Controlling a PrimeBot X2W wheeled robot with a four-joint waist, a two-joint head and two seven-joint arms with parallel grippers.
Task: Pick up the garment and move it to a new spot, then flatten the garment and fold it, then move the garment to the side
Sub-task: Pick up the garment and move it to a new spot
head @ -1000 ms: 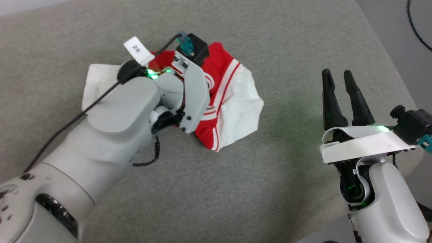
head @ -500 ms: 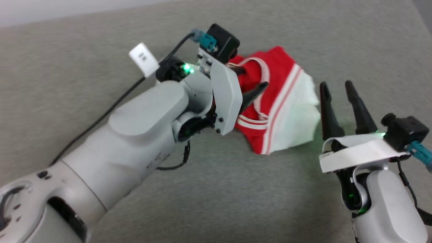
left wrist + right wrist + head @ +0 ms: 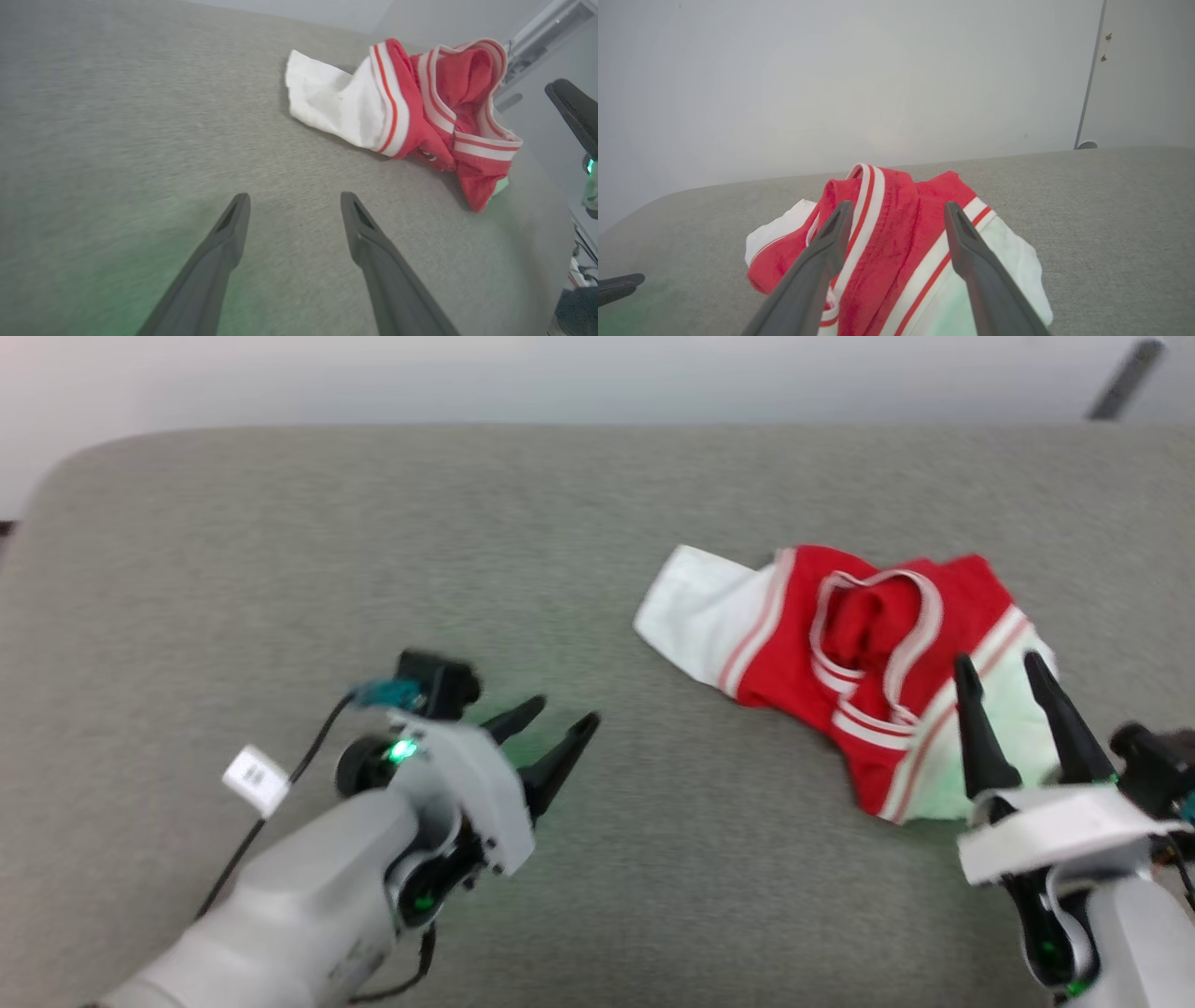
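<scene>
Garment lies crumpled right of centre in the head view on the grey surface, its red body bunched between white sleeves. Left gripper, lower left, is spread wide and empty, well apart from it. Right gripper, lower right, is likewise wide and empty, its tips overlapping the near sleeve; contact cannot be told.

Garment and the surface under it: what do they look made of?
Garment: likely a soft, matte jersey fabric; it slumps in loose folds. Surface: grey matte textile covering, finely flecked; felt or weave, I cannot tell.
</scene>
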